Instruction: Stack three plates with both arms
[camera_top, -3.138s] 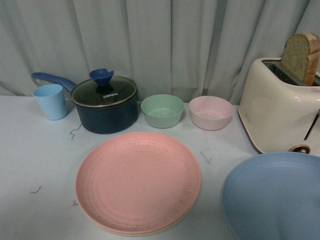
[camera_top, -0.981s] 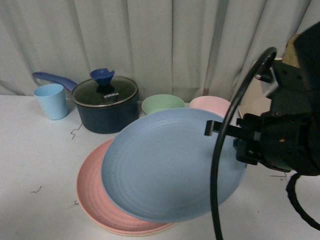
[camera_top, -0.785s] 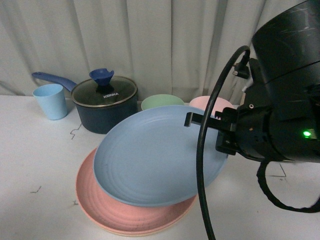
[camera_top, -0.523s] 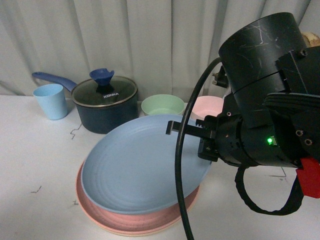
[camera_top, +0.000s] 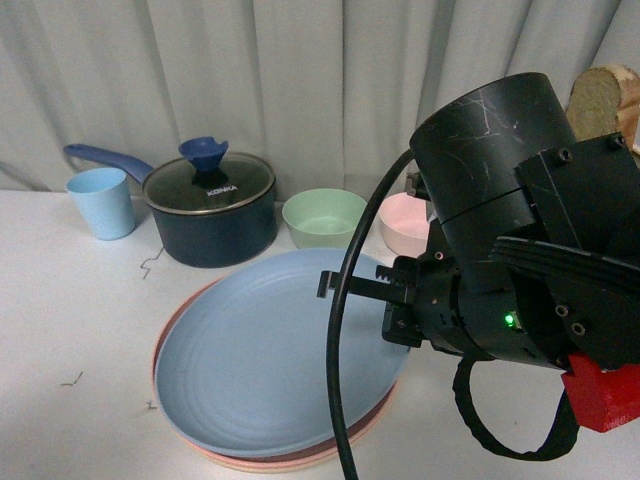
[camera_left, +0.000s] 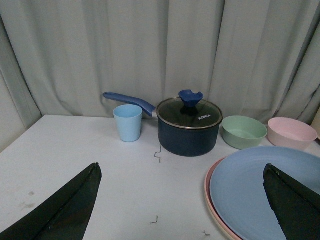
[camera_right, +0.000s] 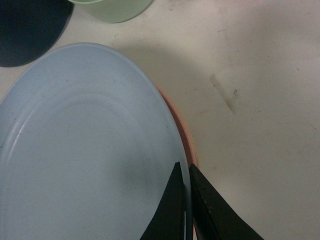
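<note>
White table (camera_top: 70, 300), blue plate (camera_top: 250, 370) nearly flat on pink plate (camera_right: 183, 131)

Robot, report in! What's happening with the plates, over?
Right gripper shut on blue plate rim. Left gripper open, empty. Blue plate lies over pink plate, not released. Green bowl, pot behind, clear.
</note>
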